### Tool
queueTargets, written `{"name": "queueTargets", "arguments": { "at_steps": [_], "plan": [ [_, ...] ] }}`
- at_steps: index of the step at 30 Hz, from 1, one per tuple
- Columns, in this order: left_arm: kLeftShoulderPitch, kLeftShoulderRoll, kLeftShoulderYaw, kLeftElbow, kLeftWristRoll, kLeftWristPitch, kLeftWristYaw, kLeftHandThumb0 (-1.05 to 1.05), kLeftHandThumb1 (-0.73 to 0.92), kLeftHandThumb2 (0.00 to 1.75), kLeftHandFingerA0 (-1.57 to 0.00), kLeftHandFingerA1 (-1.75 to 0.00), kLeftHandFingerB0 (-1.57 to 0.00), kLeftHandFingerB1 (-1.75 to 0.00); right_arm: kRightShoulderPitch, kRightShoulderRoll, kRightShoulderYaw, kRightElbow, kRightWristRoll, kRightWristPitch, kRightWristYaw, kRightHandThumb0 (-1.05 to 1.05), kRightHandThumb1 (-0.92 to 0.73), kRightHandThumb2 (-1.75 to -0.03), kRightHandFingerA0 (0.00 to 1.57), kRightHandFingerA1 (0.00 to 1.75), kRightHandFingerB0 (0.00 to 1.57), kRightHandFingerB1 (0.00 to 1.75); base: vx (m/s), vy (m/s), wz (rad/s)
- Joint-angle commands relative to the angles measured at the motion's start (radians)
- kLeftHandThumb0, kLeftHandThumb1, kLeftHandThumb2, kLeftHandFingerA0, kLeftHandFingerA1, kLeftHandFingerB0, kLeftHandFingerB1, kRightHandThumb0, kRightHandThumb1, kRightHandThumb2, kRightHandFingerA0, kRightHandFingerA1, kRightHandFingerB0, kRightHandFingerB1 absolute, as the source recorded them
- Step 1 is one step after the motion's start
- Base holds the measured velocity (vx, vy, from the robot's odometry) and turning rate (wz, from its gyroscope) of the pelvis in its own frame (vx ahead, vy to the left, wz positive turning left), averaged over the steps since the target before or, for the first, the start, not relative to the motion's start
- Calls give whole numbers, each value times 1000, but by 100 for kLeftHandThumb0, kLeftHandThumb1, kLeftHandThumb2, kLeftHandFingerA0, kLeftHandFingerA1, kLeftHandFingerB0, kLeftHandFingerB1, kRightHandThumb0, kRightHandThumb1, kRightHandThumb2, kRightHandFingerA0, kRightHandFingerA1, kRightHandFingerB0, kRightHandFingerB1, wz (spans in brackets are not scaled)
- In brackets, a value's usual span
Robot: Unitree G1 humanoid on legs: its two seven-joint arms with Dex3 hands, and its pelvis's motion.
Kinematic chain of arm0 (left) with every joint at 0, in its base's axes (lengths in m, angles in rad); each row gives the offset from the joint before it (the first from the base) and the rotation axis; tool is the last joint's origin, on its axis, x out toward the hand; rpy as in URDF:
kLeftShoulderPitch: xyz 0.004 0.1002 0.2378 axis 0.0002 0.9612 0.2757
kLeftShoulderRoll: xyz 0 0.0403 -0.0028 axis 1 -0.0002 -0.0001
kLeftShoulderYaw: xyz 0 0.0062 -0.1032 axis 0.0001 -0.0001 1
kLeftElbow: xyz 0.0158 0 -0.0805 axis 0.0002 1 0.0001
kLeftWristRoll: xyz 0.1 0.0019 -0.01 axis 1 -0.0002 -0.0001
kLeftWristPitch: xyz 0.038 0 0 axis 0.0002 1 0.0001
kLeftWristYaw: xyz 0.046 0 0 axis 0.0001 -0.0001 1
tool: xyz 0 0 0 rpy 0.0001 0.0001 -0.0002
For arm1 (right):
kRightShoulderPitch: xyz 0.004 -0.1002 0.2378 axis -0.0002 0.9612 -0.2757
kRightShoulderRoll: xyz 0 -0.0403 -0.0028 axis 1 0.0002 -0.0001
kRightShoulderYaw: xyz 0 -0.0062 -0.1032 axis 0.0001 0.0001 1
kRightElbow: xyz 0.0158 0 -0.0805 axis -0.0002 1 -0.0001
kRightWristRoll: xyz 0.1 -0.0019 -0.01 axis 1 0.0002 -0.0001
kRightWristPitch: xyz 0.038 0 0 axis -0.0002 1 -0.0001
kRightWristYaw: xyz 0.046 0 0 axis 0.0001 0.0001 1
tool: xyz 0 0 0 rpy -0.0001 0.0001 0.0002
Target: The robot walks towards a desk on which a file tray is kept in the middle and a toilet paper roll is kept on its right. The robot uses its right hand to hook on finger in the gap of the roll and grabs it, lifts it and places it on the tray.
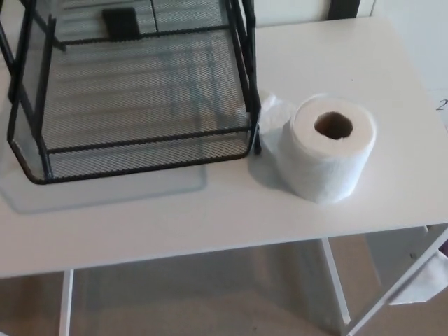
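toilet paper roll (329, 150) upright, just right of file tray (140, 150) | white desk (210, 217) | fingers: cannot tell

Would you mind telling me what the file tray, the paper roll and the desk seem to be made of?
File tray: likely metal, matte black; fine see-through mesh on a wire frame.
Paper roll: soft white tissue around a brown core, probably cardboard.
Desk: smooth white top; laminate or painted board, cannot tell.

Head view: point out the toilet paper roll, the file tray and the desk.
toilet paper roll (326, 164), head view, outer wrap below the hole.
file tray (140, 91), head view, bare mesh floor.
desk (210, 210), head view, bare top near the front edge.
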Motion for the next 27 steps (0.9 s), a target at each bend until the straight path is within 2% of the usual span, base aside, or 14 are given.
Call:
{"name": "queueTargets", "arguments": {
  "at_steps": [1, 4, 5, 6, 7, 8, 18, 19, 20, 23, 24, 25, 26, 27],
  "plan": [
    [-2, 7, 29, 0, -14, 66, 24, -105, 73, 122, -12, -67, -10, -53, 10, -4, -4, 4, 14, -5, -6, -82, -75, -63, 9, 28, 8, 24, 103, 229, -6],
    [-1, 6, 37, 5, -17, 57, 8, -105, 72, 121, -9, -67, -10, -53, 13, -7, -6, 7, 14, -7, -4, -82, -75, -63, 9, 28, 8, 24, 96, 231, 8],
    [-1, 8, 28, -3, -5, 68, 19, -105, 72, 121, -18, -69, -7, -56, 13, -6, -6, 7, 14, -7, -4, -82, -75, -63, 9, 28, 8, 24, 59, 173, -22],
    [0, 9, 47, -4, -24, 67, 4, -105, 71, 118, -11, -66, -11, -54, 13, -6, -6, 7, 14, -7, -4, -82, -75, -63, 9, 28, 8, 24, 21, 156, 3],
    [0, 8, 50, -10, -26, 72, -2, -102, 85, 72, -15, -70, -7, -50, 12, -9, -7, 9, 14, -7, -3, -82, -75, -63, 9, 28, 8, 24, 32, 87, 4],
    [3, 9, 50, -22, -22, 80, -5, -101, 71, 116, -10, -63, -12, -51, 11, -10, -7, 9, 14, -7, -3, -82, -75, -63, 9, 28, 8, 24, 0, 0, 0],
    [55, 17, 153, 1, -90, -1, -88, -99, 63, 103, -9, -66, -13, -56, 19, -19, -10, 14, 13, -10, 0, -82, -75, -63, 9, 28, 8, 24, -8, -153, 8],
    [67, 23, 159, 13, -89, -22, -98, -105, 68, 122, -3, -64, 0, -37, -80, 29, -314, 1, 384, 117, 141, -67, -44, -83, 3, 33, 4, 29, -2, -234, 3],
    [76, 26, 166, 20, -94, -24, -96, -103, 67, 122, -3, -62, 0, -39, -135, 32, -366, 77, 418, 132, 141, -59, -61, -58, 3, 29, 10, 26, 36, -98, -3],
    [119, 33, 163, -25, -89, -12, -91, -103, 68, 119, -8, -66, -1, -37, -146, 21, -402, 20, 420, 180, 128, -60, -58, -60, 7, 29, 12, 25, 8, -31, -1],
    [144, 39, 181, -49, -109, 14, -105, -105, 92, 70, -5, -74, 0, -36, -162, 7, -436, -34, 455, 211, 137, -57, -38, -80, 0, 42, 5, 38, 0, 0, 0],
    [147, 40, 181, -42, -107, 5, -105, -105, 92, 70, -5, -74, 0, -36, -171, -4, -427, -31, 428, 193, 136, -57, -38, -80, 0, 42, 5, 38, 0, 0, 0],
    [152, 40, 180, -48, -104, 6, -102, -105, 72, 125, 0, -63, -8, -33, -172, 5, -439, -46, 432, 181, 139, -35, -38, -94, 1, 51, 0, 49, -18, 103, -9],
    [154, 37, 178, -49, -100, 4, -95, -105, 92, 71, -6, -74, 0, -47, -184, 7, -442, -55, 427, 146, 144, -35, -37, -94, 1, 50, 0, 49, -21, 110, -9]
  ]
}}
